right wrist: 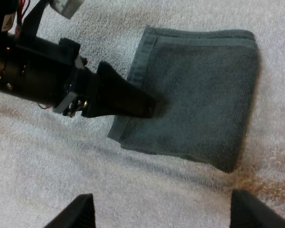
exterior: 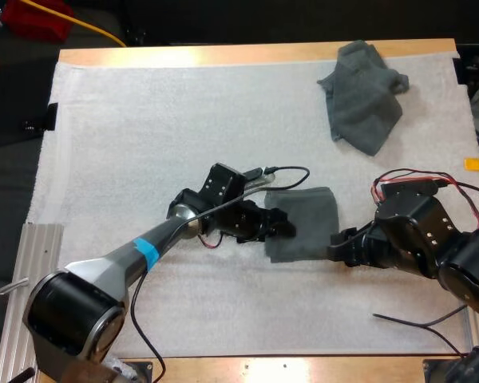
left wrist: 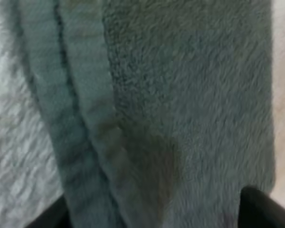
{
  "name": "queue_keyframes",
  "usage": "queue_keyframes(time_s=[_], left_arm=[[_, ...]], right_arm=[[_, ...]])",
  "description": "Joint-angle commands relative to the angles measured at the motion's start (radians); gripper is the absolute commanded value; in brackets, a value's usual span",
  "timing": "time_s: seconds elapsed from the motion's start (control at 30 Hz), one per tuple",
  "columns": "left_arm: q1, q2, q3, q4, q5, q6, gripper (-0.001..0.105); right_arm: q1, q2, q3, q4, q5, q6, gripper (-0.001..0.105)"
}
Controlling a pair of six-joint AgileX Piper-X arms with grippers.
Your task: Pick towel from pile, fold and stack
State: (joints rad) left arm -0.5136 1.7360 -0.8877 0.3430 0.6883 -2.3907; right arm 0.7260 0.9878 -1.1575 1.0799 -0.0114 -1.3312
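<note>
While both arms reach in toward the middle of the white mat (exterior: 144, 144), a folded towel (exterior: 307, 219), dark grey-green, lies flat there, a little right of centre and toward the near side. The left gripper (exterior: 283, 226) comes in from the left, and its tip lies over the towel's left, hemmed edge. In the left wrist view its two black fingers (left wrist: 261, 209) stand well apart with the towel's pile and stitched hem spread between and beneath them. It is not possible to tell whether they press on the cloth. The right gripper (exterior: 337, 246) is raised well above the mat, just beside the towel's near right corner. In the right wrist view its fingers (right wrist: 78, 213) are apart and clear of the towel, over bare mat. A second towel, the crumpled towel (exterior: 363, 96), lies in a loose heap at the far right of the mat, well apart from both grippers. The wooden table (exterior: 223, 54) shows as a strip along the mat's far edge.
</note>
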Motion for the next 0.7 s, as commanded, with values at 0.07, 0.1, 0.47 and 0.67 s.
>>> queue_keyframes(time_s=[0.07, 0.1, 0.47, 0.67], left_arm=[[-0.014, 0.018, -0.007, -0.006, 0.020, -0.022, 0.065], [-0.019, 0.018, -0.007, -0.006, 0.020, -0.022, 0.065], [-0.036, 0.018, -0.007, -0.006, 0.020, -0.022, 0.011], [-0.036, 0.018, -0.007, 0.001, 0.042, 0.004, 0.000]], right_arm=[[0.000, -0.006, -0.007, 0.009, 0.000, 0.002, 0.058], [0.000, -0.006, -0.007, 0.009, 0.000, 0.003, 0.058], [0.000, -0.006, -0.007, 0.009, 0.000, 0.003, 0.058], [0.000, -0.006, -0.007, 0.009, -0.004, 0.003, 0.058]])
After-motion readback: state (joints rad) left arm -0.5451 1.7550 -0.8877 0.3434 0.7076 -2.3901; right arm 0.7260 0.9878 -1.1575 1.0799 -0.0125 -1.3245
